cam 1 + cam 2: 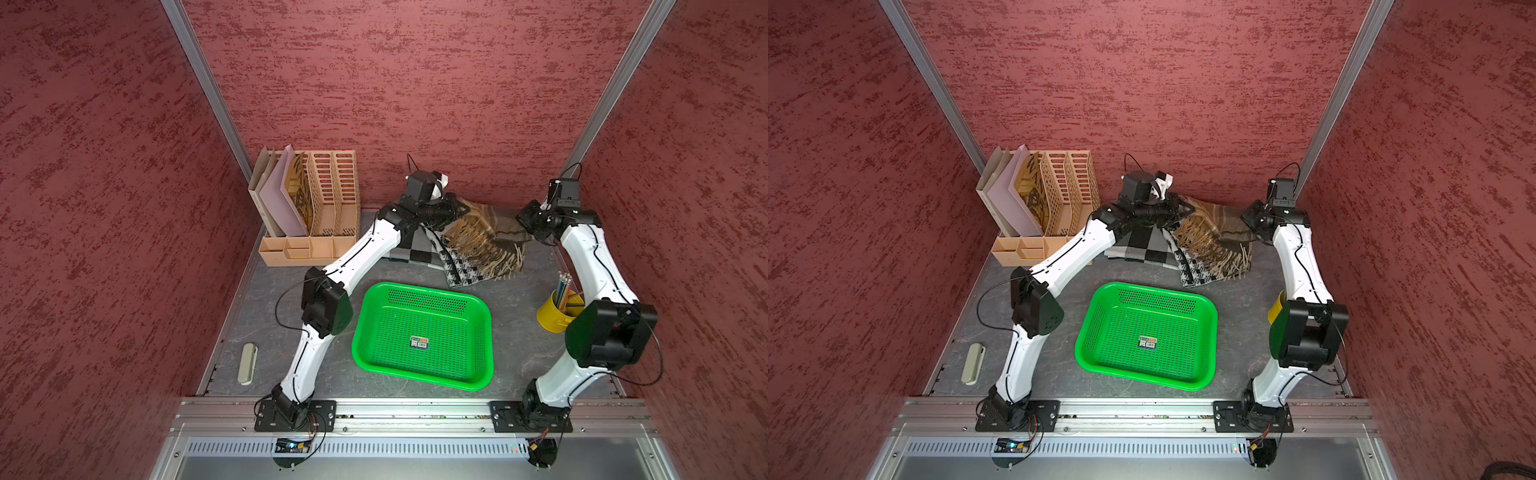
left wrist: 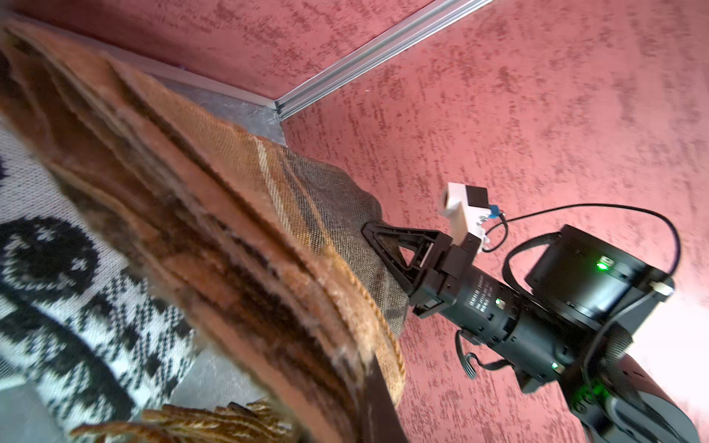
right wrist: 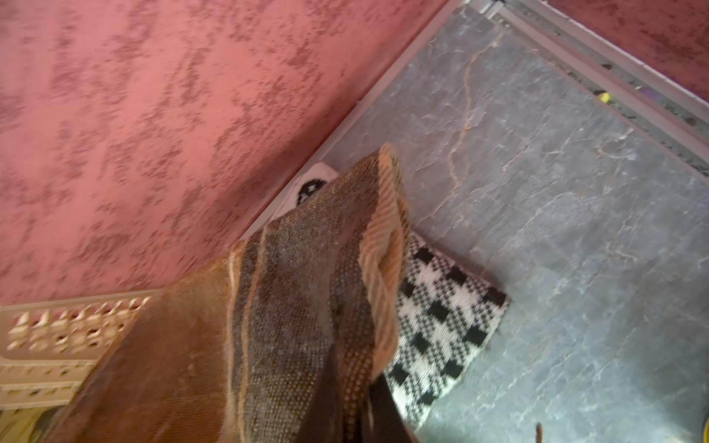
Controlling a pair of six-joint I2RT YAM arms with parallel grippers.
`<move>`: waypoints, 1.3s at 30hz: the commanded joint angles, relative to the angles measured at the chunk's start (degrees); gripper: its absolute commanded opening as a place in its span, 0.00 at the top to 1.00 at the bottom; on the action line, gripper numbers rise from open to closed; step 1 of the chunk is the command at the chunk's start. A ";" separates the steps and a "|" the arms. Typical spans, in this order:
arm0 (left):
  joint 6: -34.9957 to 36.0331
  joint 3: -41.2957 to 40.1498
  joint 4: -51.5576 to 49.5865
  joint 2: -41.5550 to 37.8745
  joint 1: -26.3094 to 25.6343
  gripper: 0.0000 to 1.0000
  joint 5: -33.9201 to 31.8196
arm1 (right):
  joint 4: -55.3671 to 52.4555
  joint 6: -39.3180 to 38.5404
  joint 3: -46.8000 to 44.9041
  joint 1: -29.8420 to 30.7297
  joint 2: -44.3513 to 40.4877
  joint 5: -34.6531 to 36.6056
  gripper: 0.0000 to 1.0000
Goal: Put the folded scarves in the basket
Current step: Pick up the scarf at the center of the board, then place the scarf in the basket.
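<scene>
1. At the back of the grey stone-pattern table, near the red wall, the brown plaid fringed woven scarf spans between 2 grippers, its fringe draped over a black-and-white checked knitted cloth
2. Left gripper: jaws pressed together, pinching 1 end of the scarf
3. Right gripper: jaws pressed together on the scarf's other end
4. Nearer the arm bases, the shallow bright green perforated plastic basket sits apart from the scarf, a label sticker on its bottom
5. Tan slotted file organizer stands left of the scarf
</scene>
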 commanded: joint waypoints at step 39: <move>0.13 -84.32 4.13 -59.30 -3.10 1.00 -15.89 | 0.96 14.31 -41.76 39.06 -33.95 11.71 1.00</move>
